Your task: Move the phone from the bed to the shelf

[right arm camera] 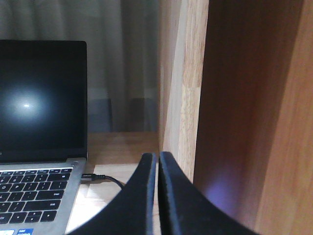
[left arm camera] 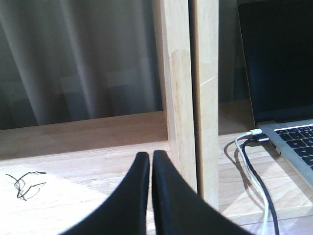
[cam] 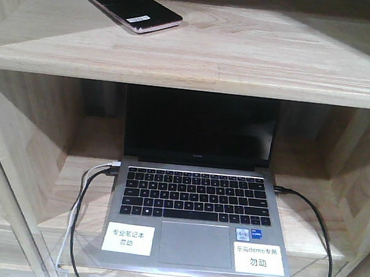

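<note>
Left end effector (left arm camera: 150,159) closed, empty, right end effector (right arm camera: 157,159) likewise

A glossy black slab phone (cam: 129,6) with rose-gold edge lies on the pale, smooth, matt wood-grain shelf (cam: 246,59), above a matt silver laptop (cam: 194,206).

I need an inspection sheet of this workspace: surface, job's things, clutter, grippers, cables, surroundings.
Surface: pale wooden shelf, two levels in view.
Job's things: phone lies flat on the upper board, screen up, white barcode sticker showing. Bed: nothing seen.
Clutter: open laptop on the lower level, screen dark, two white labels on its palm rest; small dark wire scrap on the board.
Grippers: left gripper shut, empty; right gripper shut, empty.
Cables: white and black cables at the laptop's left side, black cable at its right.
Surroundings: grey curtain behind the shelf.
</note>
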